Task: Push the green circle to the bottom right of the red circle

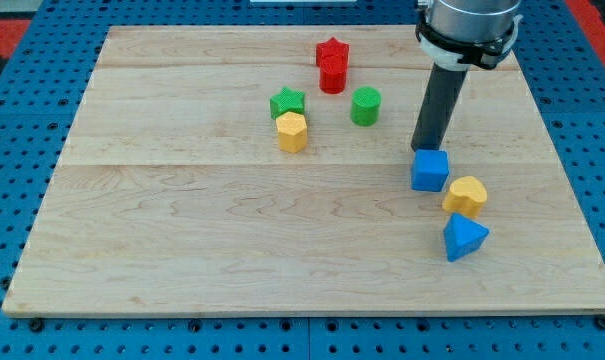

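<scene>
The green circle stands on the wooden board, just below and to the right of the red circle. The red circle sits right under a red star and touches it. My tip rests on the board to the right of the green circle, about a block's width away from it. The tip sits just above the upper left corner of a blue cube, close to or touching it.
A green star sits left of the green circle with a yellow hexagon just below it. A yellow heart and a blue triangle lie below right of the blue cube. The board's right edge is near.
</scene>
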Robot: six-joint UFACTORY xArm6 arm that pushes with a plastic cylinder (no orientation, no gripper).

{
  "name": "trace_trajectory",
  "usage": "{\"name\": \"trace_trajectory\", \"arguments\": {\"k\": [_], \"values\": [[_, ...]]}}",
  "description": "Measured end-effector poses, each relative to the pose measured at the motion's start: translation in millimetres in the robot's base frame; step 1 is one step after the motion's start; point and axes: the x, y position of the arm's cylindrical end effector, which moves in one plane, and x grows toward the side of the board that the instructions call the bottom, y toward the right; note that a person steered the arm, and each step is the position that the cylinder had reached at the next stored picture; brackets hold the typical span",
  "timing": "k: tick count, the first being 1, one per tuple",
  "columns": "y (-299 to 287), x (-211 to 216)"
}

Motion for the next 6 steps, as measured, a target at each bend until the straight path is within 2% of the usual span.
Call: {"name": "trace_trajectory", "arguments": {"k": [2, 6], "values": [[-40, -42], [-39, -63]]}}
